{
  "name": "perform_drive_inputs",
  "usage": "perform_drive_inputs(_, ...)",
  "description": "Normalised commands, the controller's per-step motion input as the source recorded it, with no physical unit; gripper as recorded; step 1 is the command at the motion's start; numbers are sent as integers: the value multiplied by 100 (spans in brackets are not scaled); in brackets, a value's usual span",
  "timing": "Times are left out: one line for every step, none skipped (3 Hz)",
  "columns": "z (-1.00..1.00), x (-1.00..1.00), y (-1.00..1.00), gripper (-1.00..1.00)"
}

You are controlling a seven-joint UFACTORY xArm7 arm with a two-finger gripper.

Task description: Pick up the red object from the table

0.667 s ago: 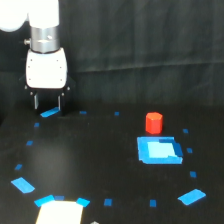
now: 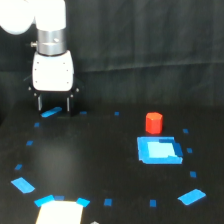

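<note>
The red object (image 2: 154, 123) is a small red-orange block standing upright on the black table (image 2: 90, 165), just behind the bright blue square patch (image 2: 159, 150). My gripper (image 2: 54, 104) hangs from the white arm at the exterior view's upper left, well to the left of the red object. Its two dark fingers point down with a gap between them and nothing in it. The fingertips (image 2: 39, 104) hover just above a blue tape mark (image 2: 51, 112).
Small blue tape marks dot the table in a rough ring. Larger blue pieces lie at the front left (image 2: 23, 185) and front right (image 2: 192, 197). A pale rectangular thing (image 2: 59, 212) sits at the front edge. A dark curtain backs the scene.
The arm and gripper have shifted slightly to the exterior view's right. The red object has not moved.
</note>
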Motion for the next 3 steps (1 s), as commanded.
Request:
perform_drive_inputs(-41, 90, -24, 89)
perform_drive_inputs(-63, 100, -49, 100)
perform_drive_inputs(-53, 100, 96, 97)
